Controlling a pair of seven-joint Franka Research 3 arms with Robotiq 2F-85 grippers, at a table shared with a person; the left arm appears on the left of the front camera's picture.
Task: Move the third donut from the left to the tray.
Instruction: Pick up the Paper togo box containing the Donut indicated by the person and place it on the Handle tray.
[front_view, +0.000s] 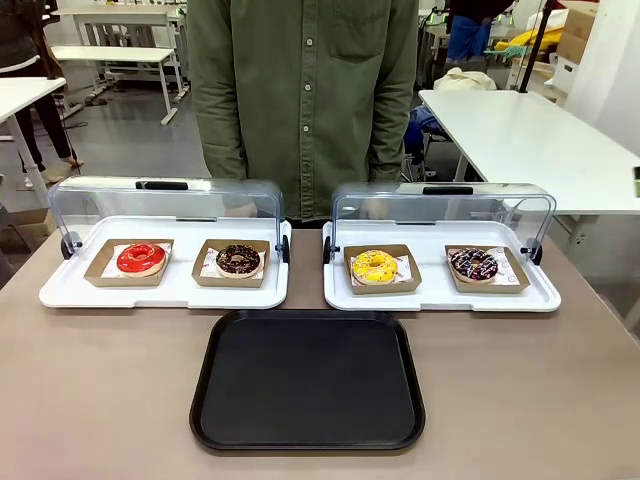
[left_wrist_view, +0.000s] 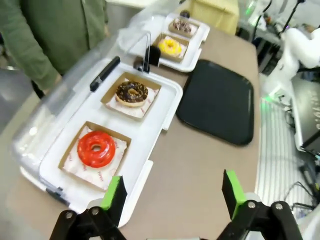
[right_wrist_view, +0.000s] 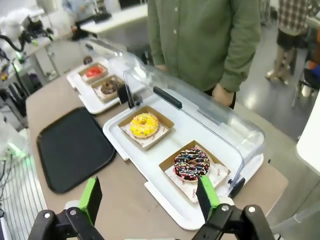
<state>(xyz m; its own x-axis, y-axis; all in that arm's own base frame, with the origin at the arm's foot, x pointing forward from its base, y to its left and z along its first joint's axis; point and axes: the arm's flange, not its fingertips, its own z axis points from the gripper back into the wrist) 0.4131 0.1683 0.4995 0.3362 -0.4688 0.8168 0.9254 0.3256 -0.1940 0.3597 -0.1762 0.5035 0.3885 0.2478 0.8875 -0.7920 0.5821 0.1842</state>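
1. Right wrist view: the right gripper (right_wrist_view: 149, 195) is seen with its jaws spread wide and nothing held between the green pads. It hangs above the near edge of the table (right_wrist_view: 120, 200).
2. In the left wrist view the left gripper (left_wrist_view: 174, 192) is likewise found wide apart and empty, above bare table beside the red donut (left_wrist_view: 96, 148).
3. The black tray (front_view: 308, 385) is noted empty. It lies flat at mid-table, just on the robot's side of the two white trays.
4. The third donut (front_view: 375, 266), yellow-glazed, is found on its cardboard square (front_view: 352, 285) in the left half of the right-hand white tray (front_view: 440, 300). The clear lid (front_view: 440, 205) is swung up behind it.
5. Governing relation: from the right gripper the third donut lies ahead and slightly to one side, with nothing in between. From the left gripper it lies far off, beyond the red donut and the dark chocolate donut (left_wrist_view: 132, 93). The right arm is judged the nearer.
6. No long axis is offered by the ring, so the grasp angle is judged free.
7. A person (front_view: 305, 90) is recorded standing at the far edge, hands clear of the trays.
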